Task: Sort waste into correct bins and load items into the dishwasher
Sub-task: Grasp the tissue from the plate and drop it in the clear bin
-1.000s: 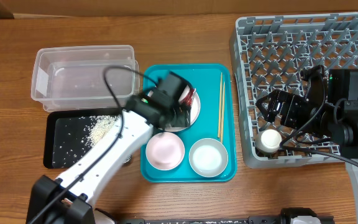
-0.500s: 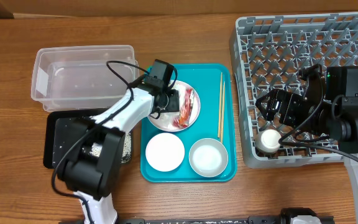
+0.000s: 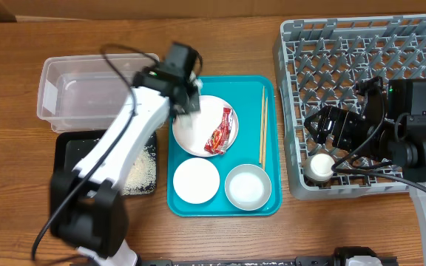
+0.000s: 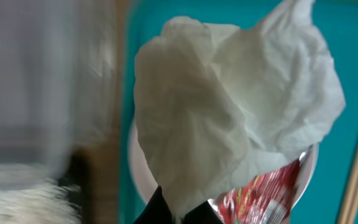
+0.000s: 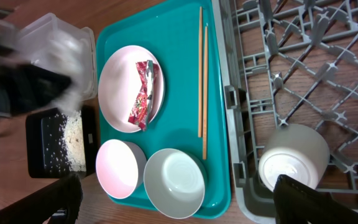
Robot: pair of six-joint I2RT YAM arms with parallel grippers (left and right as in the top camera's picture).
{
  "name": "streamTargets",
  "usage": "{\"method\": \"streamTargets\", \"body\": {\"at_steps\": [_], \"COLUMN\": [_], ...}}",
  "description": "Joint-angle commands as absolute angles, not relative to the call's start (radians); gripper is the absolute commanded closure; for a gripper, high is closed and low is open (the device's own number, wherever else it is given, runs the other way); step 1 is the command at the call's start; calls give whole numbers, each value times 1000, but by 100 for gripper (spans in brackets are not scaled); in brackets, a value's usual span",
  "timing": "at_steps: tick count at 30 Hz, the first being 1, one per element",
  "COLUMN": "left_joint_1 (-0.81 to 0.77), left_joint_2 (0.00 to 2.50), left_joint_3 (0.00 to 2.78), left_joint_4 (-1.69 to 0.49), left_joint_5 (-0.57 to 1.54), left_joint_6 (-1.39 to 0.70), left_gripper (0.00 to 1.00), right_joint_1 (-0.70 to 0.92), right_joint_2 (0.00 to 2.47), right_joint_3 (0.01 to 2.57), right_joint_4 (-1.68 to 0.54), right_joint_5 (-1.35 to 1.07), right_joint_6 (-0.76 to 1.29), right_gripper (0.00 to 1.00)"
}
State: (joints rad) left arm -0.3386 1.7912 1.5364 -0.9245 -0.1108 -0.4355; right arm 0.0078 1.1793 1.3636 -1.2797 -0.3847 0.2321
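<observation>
Over the teal tray's (image 3: 268, 199) far left corner, your left hand (image 3: 186, 94) is pinched shut on the napkin (image 4: 229, 106), which hangs over the large plate's (image 3: 194, 137) edge. I judge this the carry to a bin: next, swing left across the clear tub's (image 3: 50, 89) rim, high enough to pass that wall, then release. Open room lies inside the tub. The wrapper (image 3: 221, 131) lies on the plate. Your right hand (image 3: 330, 129) gapes wide, holding nothing, near the cup (image 3: 320, 165) in the rack (image 3: 361, 44).

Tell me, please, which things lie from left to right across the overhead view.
clear tub → big white plate → chopsticks → dish rack
</observation>
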Motion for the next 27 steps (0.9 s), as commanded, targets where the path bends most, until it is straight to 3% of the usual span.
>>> {"method": "streamTargets", "body": {"at_steps": [1, 4, 5, 6, 7, 9, 13, 20, 27], "left_joint_1": [-283, -216, -194, -172, -156, -138, -150, -323, -539], "left_joint_2": [1726, 1752, 1767, 1784, 1798, 1813, 1794, 1779, 1921], "left_joint_3": [1575, 1571, 1572, 1572, 1572, 1574, 1589, 1616, 1528], "left_joint_4": [-943, -935, -923, -903, -888, -885, -905, -957, -876], "left_joint_5": [-379, -435, -419, -382, -333, -238, -172, -25, -109], "left_joint_6": [-399, -399, -399, -395, -375, -319, -294, -294, -294], "left_gripper": [96, 96, 91, 71, 33, 20, 23, 40, 36], "right_joint_1": [5, 5, 5, 5, 5, 5, 5, 5, 5], "right_joint_2": [1180, 1179, 1180, 1180, 1179, 1180, 1179, 1180, 1180], "right_joint_3": [1386, 1387, 1386, 1386, 1386, 1386, 1386, 1386, 1386], "right_joint_4": [-1278, -1280, -1280, -1280, -1280, -1282, -1289, -1288, -1289], "right_joint_5": [-375, -375, -375, -375, -375, -375, -375, -376, -375], "right_joint_6": [232, 232, 232, 231, 231, 232, 231, 232, 232], "right_gripper": [0, 0, 0, 0, 0, 0, 0, 0, 0]}}
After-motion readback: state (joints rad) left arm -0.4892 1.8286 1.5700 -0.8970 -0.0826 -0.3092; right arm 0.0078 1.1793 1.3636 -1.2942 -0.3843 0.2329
